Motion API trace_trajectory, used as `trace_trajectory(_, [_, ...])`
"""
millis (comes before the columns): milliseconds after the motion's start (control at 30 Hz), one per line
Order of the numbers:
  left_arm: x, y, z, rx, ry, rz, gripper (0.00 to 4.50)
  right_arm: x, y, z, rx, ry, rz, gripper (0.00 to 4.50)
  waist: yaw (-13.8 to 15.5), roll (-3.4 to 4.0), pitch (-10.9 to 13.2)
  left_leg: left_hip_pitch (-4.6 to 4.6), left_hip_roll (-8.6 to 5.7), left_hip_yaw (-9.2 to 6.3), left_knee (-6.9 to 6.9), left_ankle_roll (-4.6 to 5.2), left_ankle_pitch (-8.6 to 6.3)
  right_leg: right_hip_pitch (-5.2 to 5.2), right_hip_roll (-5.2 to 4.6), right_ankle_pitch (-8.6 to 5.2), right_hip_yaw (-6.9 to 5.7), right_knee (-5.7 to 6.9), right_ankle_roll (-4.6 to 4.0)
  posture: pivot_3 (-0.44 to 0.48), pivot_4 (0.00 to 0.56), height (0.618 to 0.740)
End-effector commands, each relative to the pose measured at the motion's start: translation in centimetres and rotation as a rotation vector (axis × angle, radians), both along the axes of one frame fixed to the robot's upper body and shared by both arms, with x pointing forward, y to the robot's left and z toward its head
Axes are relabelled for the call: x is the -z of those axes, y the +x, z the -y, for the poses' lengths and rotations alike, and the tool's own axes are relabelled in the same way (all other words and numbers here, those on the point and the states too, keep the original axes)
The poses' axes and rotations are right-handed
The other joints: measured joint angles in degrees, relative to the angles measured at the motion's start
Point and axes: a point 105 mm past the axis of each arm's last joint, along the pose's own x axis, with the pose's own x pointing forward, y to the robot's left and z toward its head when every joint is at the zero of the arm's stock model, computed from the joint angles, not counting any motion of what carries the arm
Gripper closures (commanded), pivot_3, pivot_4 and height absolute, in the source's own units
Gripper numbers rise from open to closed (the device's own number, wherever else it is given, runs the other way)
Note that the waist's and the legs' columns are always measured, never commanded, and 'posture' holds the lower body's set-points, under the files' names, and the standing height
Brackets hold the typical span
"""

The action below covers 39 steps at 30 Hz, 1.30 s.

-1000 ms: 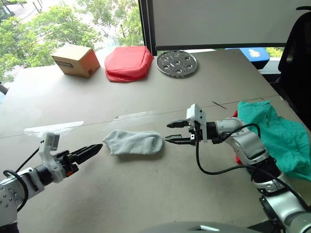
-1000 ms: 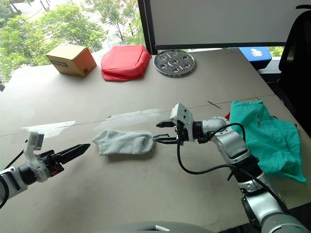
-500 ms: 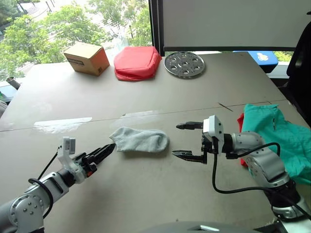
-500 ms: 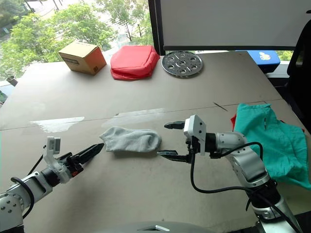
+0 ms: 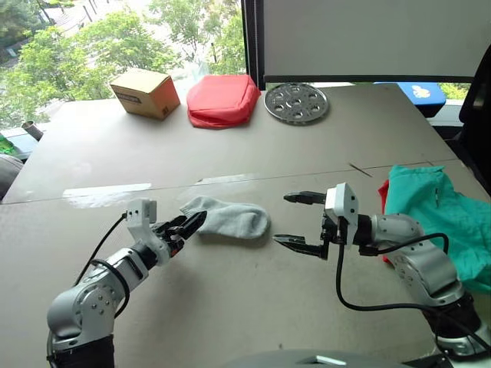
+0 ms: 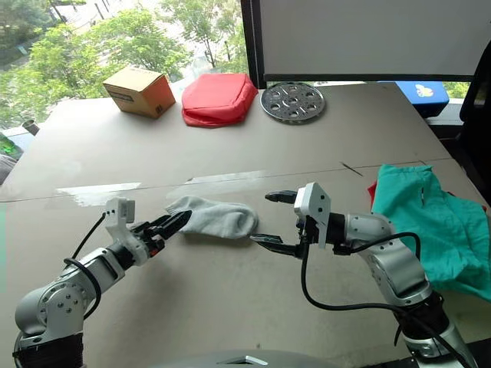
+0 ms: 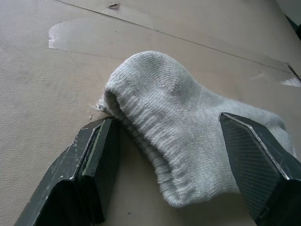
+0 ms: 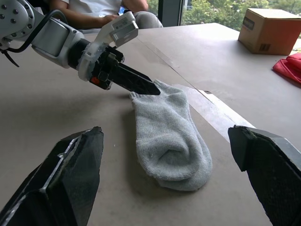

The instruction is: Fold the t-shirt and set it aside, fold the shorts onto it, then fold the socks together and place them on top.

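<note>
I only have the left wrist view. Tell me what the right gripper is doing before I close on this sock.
Observer: The right gripper is open, hanging just off the toe end of the socks, not touching them.
Operator: Confirm where my left gripper sits.
Observer: The left gripper is at the cuff end, fingers parted on either side of the cuff.
Operator: Report where the stack is.
Observer: The shorts lie at the table's right edge, with a strip of the red t-shirt showing at their left side.
Operator: List anything else on the table.
Observer: Along the far edge stand a cardboard box, a salmon-red pouch and a perforated metal disc.
</note>
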Motion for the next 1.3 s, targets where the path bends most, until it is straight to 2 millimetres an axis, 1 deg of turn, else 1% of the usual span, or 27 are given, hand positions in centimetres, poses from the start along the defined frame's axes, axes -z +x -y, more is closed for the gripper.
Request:
trace_trajectory(33, [2.4, 0.7, 0.1, -0.067, 0.092, -0.088, 0.87, -1.6, -0.4, 0.0, -0.001, 0.03, 0.062, 0.02, 0.4, 0.14, -0.1, 0.0, 0.0, 0.0, 0.0, -0.03, 0.02, 0.03, -0.03, 0.0, -0.02, 0.01, 0.0, 0.0, 0.15, 0.74])
trace_trajectory(100, [2.5, 0.9, 0.3, -0.075, 0.119, -0.086, 0.87, -1.7, -0.4, 0.0, 0.004, 0.03, 0.063, 0.02, 0.8, 0.32, -0.2, 0.0, 0.0, -0.01, 0.0, -0.08, 0.06, 0.07, -0.15, 0.0, -0.06, 0.02, 0.01, 0.0, 0.15, 0.74])
trace_trajectory(133, [2.8, 1.1, 0.5, -0.073, 0.137, -0.09, 1.28, -1.7, -0.4, 0.1, 0.007, 0.03, 0.062, 0.0, 0.9, 0.35, -0.3, 0.0, 0.01, 0.0, 0.0, -0.09, 0.06, 0.08, -0.17, 0.01, -0.08, 0.04, 0.01, 0.0, 0.15, 0.74])
trace_trajectory(167, [3.3, 1.3, 0.6, -0.076, 0.169, -0.097, 1.39, -1.7, -0.4, 0.1, 0.012, 0.03, 0.061, 0.0, 1.0, 0.35, -0.3, 0.0, 0.01, 0.0, 0.0, -0.09, 0.07, 0.09, -0.17, 0.01, -0.09, 0.05, 0.01, 0.0, 0.15, 0.74])
trace_trajectory(233, [4.0, 1.6, 1.1, -0.075, 0.207, -0.111, 1.97, -1.6, -0.5, 0.2, 0.021, 0.028, 0.058, 0.0, 1.2, 0.41, -0.3, -0.01, 0.06, -0.01, -0.01, -0.11, 0.07, 0.17, -0.21, 0.0, -0.18, 0.06, 0.01, 0.0, 0.15, 0.74])
trace_trajectory(267, [4.2, 1.8, 1.1, -0.085, 0.228, -0.112, 2.49, -1.6, -0.5, 0.3, 0.024, 0.028, 0.058, 0.0, 1.4, 0.49, -0.3, -0.02, 0.09, 0.01, 0.0, -0.12, 0.08, 0.23, -0.25, 0.0, -0.27, 0.06, 0.0, 0.0, 0.15, 0.74])
trace_trajectory(300, [4.3, 2.0, 1.4, -0.089, 0.235, -0.11, 3.12, -1.7, -0.6, 0.3, 0.029, 0.029, 0.056, 0.0, 1.4, 0.49, -0.3, -0.02, 0.1, 0.02, 0.0, -0.13, 0.09, 0.35, -0.27, 0.0, -0.45, 0.06, 0.0, 0.0, 0.15, 0.74])
trace_trajectory(333, [4.3, 2.2, 1.5, -0.093, 0.25, -0.106, 3.34, -1.7, -0.6, 0.3, 0.034, 0.031, 0.056, 0.0, 1.5, 0.51, -0.3, -0.04, 0.1, 0.03, 0.0, -0.13, 0.09, 0.38, -0.31, -0.01, -0.52, 0.06, 0.01, 0.0, 0.15, 0.74])
trace_trajectory(433, [4.1, 2.8, 1.6, -0.109, 0.266, -0.088, 4.46, -1.8, -0.7, 0.4, 0.045, 0.034, 0.053, 0.0, 1.8, 0.58, -0.3, -0.1, 0.11, 0.06, -0.01, -0.13, 0.09, 0.61, -0.65, -0.02, -0.94, 0.05, 0.02, 0.0, 0.15, 0.74])
trace_trajectory(500, [3.6, 3.0, 1.2, -0.136, 0.258, -0.059, 4.46, -1.8, -0.8, 0.5, 0.054, 0.033, 0.051, 0.0, 1.9, 0.66, -0.2, -0.12, 0.11, 0.05, -0.01, -0.14, 0.09, 0.75, -0.76, -0.03, -1.17, 0.05, 0.02, 0.0, 0.15, 0.74])
trace_trajectory(567, [2.8, 3.2, 0.4, -0.178, 0.238, -0.014, 4.46, -1.7, -0.8, 0.6, 0.062, 0.031, 0.05, 0.0, 2.0, 0.67, -0.2, -0.14, 0.15, 0.04, -0.02, -0.14, 0.09, 0.82, -0.82, -0.04, -1.31, 0.03, 0.03, 0.0, 0.15, 0.74])
trace_trajectory(667, [0.8, 3.1, -1.2, -0.243, 0.235, 0.087, 4.46, -1.7, -0.8, 0.7, 0.076, 0.029, 0.05, 0.0, 1.8, 0.63, -0.1, -0.18, 0.33, 0.02, -0.02, -0.14, 0.09, 0.84, -0.92, -0.04, -1.37, -0.01, 0.03, 0.0, 0.15, 0.74])
trace_trajectory(800, [-1.1, 2.9, -2.0, -0.256, 0.268, 0.175, 4.46, -1.6, -0.7, 0.7, 0.085, 0.031, 0.05, 0.0, 0.7, 0.4, 0.4, -0.21, 0.78, -0.01, -0.05, -0.3, 0.18, 0.78, -0.61, -0.05, -1.55, -0.1, 0.02, 0.0, 0.15, 0.74])
trace_trajectory(867, [-2.0, 2.9, -2.3, -0.26, 0.297, 0.216, 4.46, -1.5, -0.6, 0.8, 0.087, 0.031, 0.048, 0.0, -0.1, 0.31, 0.5, -0.24, 1.03, -0.07, -0.1, -0.67, 0.41, 0.72, -0.21, -0.04, -1.55, -0.35, 0.03, 0.0, 0.15, 0.74])
trace_trajectory(933, [-2.7, 2.8, -2.2, -0.243, 0.334, 0.253, 4.46, -1.4, -0.5, 0.7, 0.089, 0.031, 0.048, 0.0, -0.5, 0.14, 0.4, -0.33, 1.07, -0.02, -0.19, -0.6, 0.37, 0.62, 0.05, 0.07, -1.55, -0.53, 0.23, 0.0, 0.15, 0.74])
trace_trajectory(967, [-3.0, 2.8, -2.2, -0.236, 0.352, 0.271, 4.46, -1.4, -0.4, 0.7, 0.089, 0.032, 0.048, 0.0, -0.6, -0.1, 0.3, -0.54, 1.06, 0.04, -0.19, -0.57, 0.35, 0.41, 0.16, 0.09, -1.5, -0.6, 0.24, 0.0, 0.15, 0.74])
trace_trajectory(1000, [-3.3, 2.8, -2.2, -0.237, 0.376, 0.289, 4.46, -1.4, -0.4, 0.7, 0.089, 0.032, 0.047, 0.0, -0.6, -0.26, 0.3, -0.89, 1.02, 0.07, -0.17, -0.65, 0.41, 0.05, 0.15, 0.24, -1.44, -0.63, 0.03, 0.0, 0.15, 0.74])
trace_trajectory(1033, [-3.8, 2.9, -2.2, -0.235, 0.406, 0.317, 4.46, -1.4, -0.4, 0.8, 0.089, 0.032, 0.048, 0.0, -0.6, -0.29, 0.3, -1.09, 0.99, 0.07, -0.11, -0.41, 0.53, -0.1, 0.16, 0.27, -1.44, -0.65, -0.02, 0.0, 0.15, 0.74])
trace_trajectory(1100, [-4.7, 2.9, -1.8, -0.18, 0.525, 0.379, 4.46, -1.4, -0.3, 0.8, 0.089, 0.032, 0.048, 0.0, -0.5, -0.27, 0.3, -1.13, 0.96, 0.09, -0.11, -0.38, 0.53, -0.12, 0.12, 0.28, -1.41, -0.7, -0.04, 0.0, 0.15, 0.74])
trace_trajectory(1167, [-5.3, 3.1, -1.5, -0.148, 0.619, 0.427, 4.46, -1.4, -0.3, 0.8, 0.09, 0.031, 0.047, 0.0, -0.4, -0.21, 0.4, -1.13, 0.97, 0.1, -0.13, -0.61, 0.38, -0.11, 0.1, 0.27, -1.41, -0.73, -0.04, 0.0, 0.15, 0.74])
trace_trajectory(1233, [-5.9, 3.3, -1.0, -0.101, 0.717, 0.471, 4.46, -1.3, -0.3, 0.9, 0.092, 0.028, 0.046, 0.0, -0.3, -0.17, 0.4, -1.12, 0.97, 0.13, -0.12, -0.4, 0.25, -0.07, 0.09, 0.13, -1.42, -0.73, 0.17, 0.0, 0.15, 0.74])
trace_trajectory(1300, [-6.5, 3.4, -0.1, -0.057, 0.765, 0.512, 4.46, -1.3, -0.2, 1.0, 0.096, 0.024, 0.045, 0.0, -0.3, -0.15, 0.4, -1.09, 0.97, 0.15, -0.09, -0.41, 0.26, -0.03, 0.09, 0.03, -1.42, -0.72, 0.09, 0.0, 0.15, 0.74])
